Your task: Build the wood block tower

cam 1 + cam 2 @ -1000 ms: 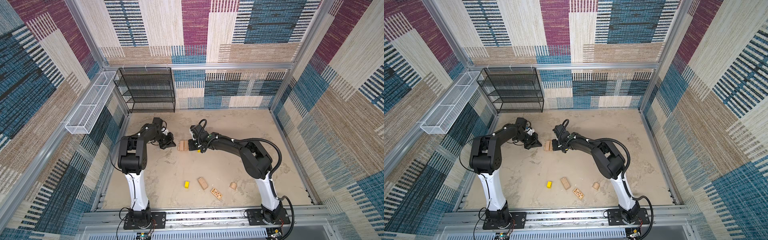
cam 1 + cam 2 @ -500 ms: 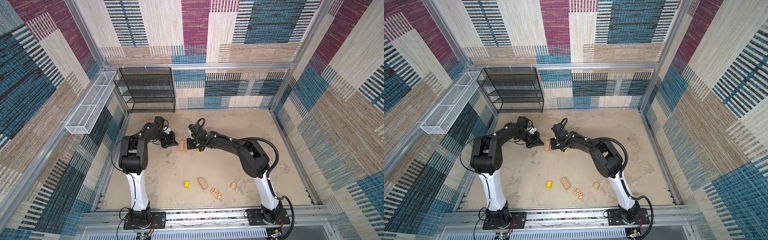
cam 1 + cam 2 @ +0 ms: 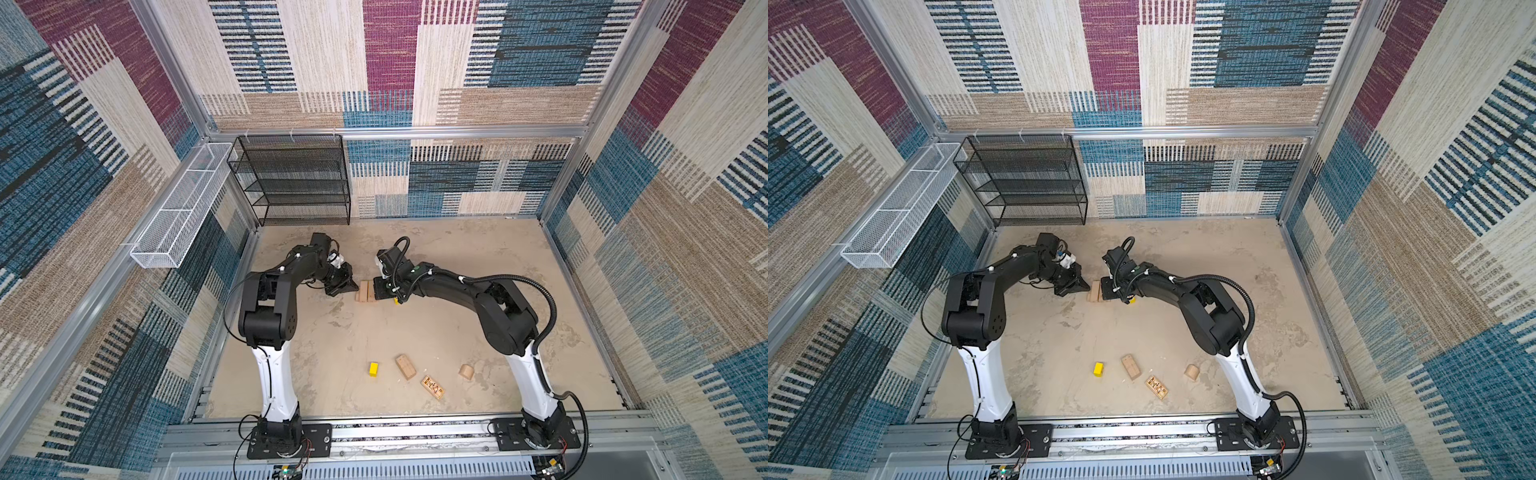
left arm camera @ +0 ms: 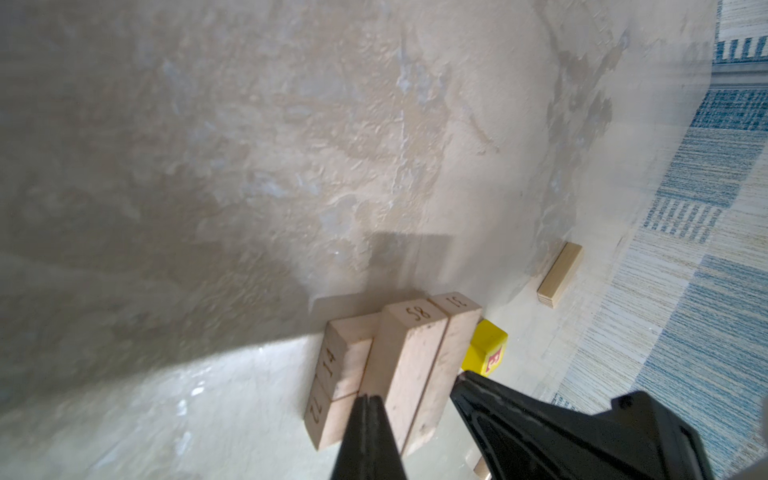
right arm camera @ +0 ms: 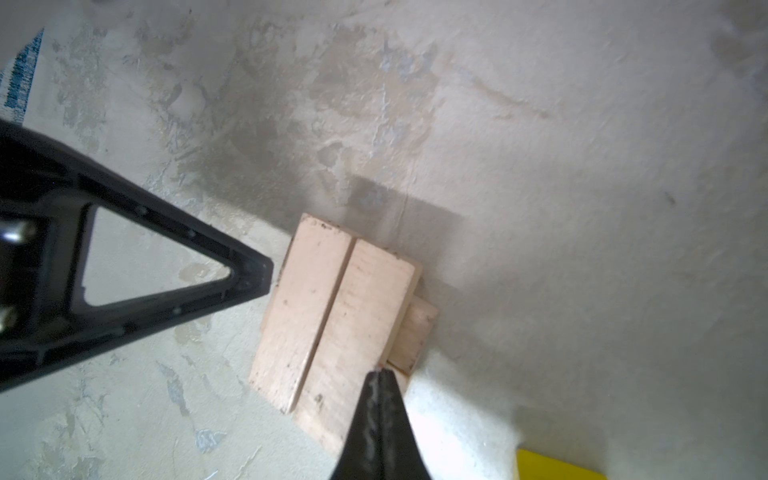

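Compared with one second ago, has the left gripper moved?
Yes. In a top view the left gripper shifted right relative to the black shelf, closing on the tower.

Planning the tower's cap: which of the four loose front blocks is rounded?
The small tan rounded wood piece, rightmost of the four; the others are flat-sided.

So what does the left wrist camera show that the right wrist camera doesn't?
Only the left wrist view: numbers burnt into the block ends, a red letter on the yellow block, and a lone tan block lying apart. Only the right wrist view: the left claw from the side, a black triangular frame. Both: the tower, two layers of tan blocks, with the yellow block beside it, and the left claw and right claw, both shut, flanking it.
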You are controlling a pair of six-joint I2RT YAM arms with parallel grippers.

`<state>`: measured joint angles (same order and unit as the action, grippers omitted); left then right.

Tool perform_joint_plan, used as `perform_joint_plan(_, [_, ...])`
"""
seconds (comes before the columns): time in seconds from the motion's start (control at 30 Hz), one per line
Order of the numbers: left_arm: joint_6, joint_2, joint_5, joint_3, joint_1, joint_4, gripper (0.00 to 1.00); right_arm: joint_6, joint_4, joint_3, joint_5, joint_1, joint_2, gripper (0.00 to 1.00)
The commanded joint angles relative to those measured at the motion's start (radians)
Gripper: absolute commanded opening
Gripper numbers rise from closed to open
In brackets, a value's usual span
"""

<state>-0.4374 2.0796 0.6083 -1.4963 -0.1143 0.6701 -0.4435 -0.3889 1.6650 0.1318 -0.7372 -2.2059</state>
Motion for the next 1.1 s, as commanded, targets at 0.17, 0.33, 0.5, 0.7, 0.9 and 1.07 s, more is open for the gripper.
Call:
perform_joint_plan(0.17, [0.026, 0.001, 0.022, -0.009, -0.001, 0.002, 0.0, 0.004, 0.005, 0.011, 0.005, 0.001, -0.004, 0.04])
perform_joint_plan(0.33, [0.029, 0.005, 0.027, -0.013, -0.004, 0.002, 0.0, 0.006, 0.001, 0.016, 0.007, 0.001, -0.008, 0.04])
perform_joint_plan(0.5, [0.029, 0.008, 0.03, -0.013, -0.007, 0.001, 0.0, 0.008, -0.004, 0.019, 0.007, 0.001, -0.009, 0.04])
perform_joint_plan(0.7, [0.028, 0.008, 0.028, -0.012, -0.007, 0.002, 0.0, 0.011, -0.01, 0.026, 0.001, 0.001, -0.01, 0.04])
perform_joint_plan(0.9, [0.028, 0.01, 0.028, -0.012, -0.007, 0.002, 0.0, 0.017, -0.019, 0.034, -0.008, 0.001, -0.015, 0.04])
perform_joint_plan(1.07, [0.029, 0.01, 0.025, -0.012, -0.007, 0.002, 0.0, 0.021, -0.025, 0.041, -0.009, 0.003, -0.02, 0.04])
